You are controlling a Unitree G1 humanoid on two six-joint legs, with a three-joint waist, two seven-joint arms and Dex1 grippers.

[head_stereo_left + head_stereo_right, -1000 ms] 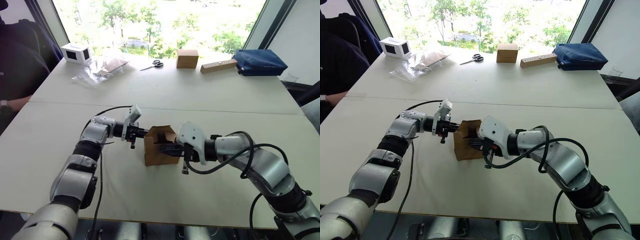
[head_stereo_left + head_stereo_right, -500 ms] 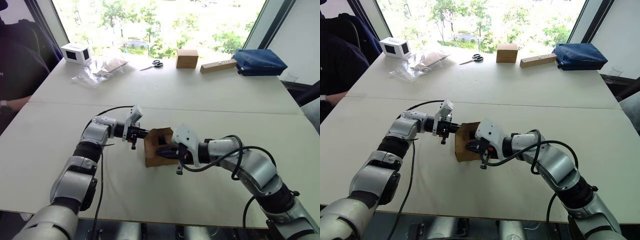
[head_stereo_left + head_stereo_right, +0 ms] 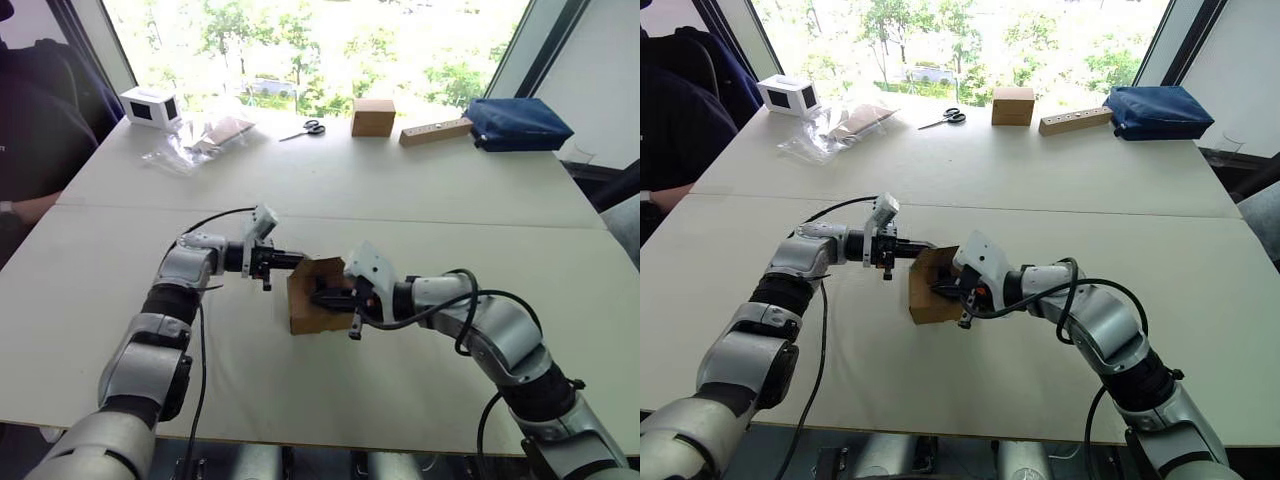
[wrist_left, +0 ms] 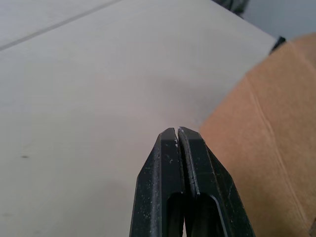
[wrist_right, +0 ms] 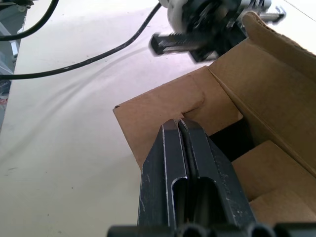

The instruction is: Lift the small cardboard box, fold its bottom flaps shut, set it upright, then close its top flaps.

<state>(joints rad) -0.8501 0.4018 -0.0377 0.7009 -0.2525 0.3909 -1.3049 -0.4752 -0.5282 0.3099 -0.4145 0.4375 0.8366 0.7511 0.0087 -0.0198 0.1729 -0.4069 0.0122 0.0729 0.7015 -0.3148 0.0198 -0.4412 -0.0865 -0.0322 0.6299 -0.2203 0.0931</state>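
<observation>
Right gripper (image 5: pixel 178 123) — fingers pressed together, nothing held — is set over the open top of the small cardboard box (image 3: pixel 305 300), against a flap. Left gripper (image 4: pixel 177 131), likewise closed and empty, is placed at the box's far-left top edge. The box is seen on the table (image 3: pixel 330 190), near centre.

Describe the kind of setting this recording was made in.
Probably an office or lab room used for tabletop trials: a wide white table set against large windows looking onto trees, with scissors, a wooden block and a seated person at its edge.
</observation>
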